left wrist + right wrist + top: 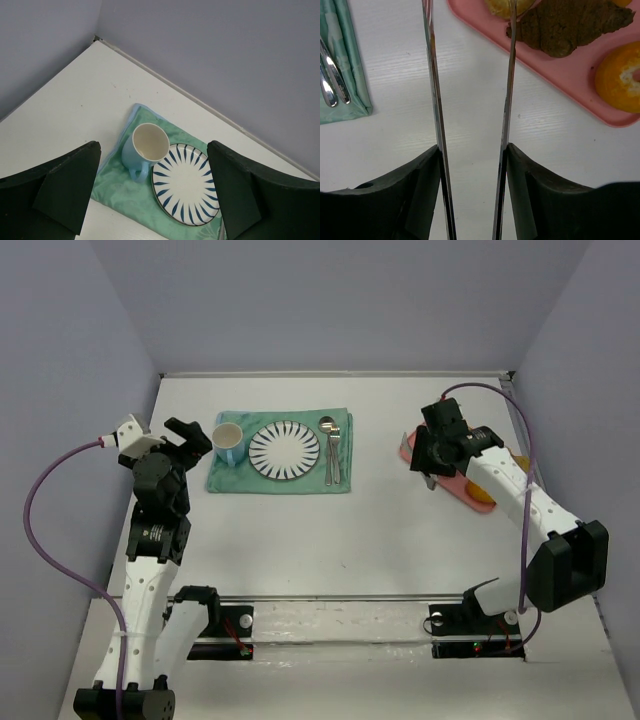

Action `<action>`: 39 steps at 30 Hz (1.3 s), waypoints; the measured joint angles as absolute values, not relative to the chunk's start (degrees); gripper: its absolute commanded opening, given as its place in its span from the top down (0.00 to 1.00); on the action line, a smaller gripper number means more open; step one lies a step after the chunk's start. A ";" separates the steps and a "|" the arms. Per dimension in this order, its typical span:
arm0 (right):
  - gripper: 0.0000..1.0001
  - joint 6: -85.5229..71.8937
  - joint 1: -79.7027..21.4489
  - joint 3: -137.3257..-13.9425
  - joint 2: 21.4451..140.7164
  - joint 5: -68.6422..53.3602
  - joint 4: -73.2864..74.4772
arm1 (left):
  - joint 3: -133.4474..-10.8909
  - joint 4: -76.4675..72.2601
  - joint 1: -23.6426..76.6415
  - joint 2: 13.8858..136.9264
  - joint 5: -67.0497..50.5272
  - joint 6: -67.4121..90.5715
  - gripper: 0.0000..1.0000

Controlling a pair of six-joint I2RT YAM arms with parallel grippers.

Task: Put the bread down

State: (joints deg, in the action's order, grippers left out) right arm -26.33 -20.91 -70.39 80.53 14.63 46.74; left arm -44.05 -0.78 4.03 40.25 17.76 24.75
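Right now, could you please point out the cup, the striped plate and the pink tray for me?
cup (pixel 151 141): left wrist view, pale inside of its mouth.
striped plate (pixel 284 451): top external view, its white centre.
pink tray (pixel 560 67): right wrist view, bare floor near its front rim.
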 measured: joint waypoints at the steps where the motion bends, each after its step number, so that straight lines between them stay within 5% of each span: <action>1: 0.41 -25.91 -20.62 -71.24 80.82 14.70 47.09 | -44.05 -0.75 4.03 40.27 17.80 24.75 0.01; 26: 0.37 -19.88 -16.99 -78.28 91.24 17.54 50.78 | -44.05 -0.43 4.03 40.75 18.48 24.97 0.01; 33: 0.64 -19.84 -15.77 -78.28 93.14 17.76 50.81 | -44.05 -0.25 4.03 41.15 18.50 24.99 0.01; 39: 0.72 -19.97 -15.75 -78.61 92.68 17.78 50.98 | -44.05 -0.12 4.03 41.15 18.50 25.15 0.01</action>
State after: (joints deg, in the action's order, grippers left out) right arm -19.97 -15.75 -78.61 92.68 17.78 50.98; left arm -44.05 -0.12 4.03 41.15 18.50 25.15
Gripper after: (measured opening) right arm 0.393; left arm 0.990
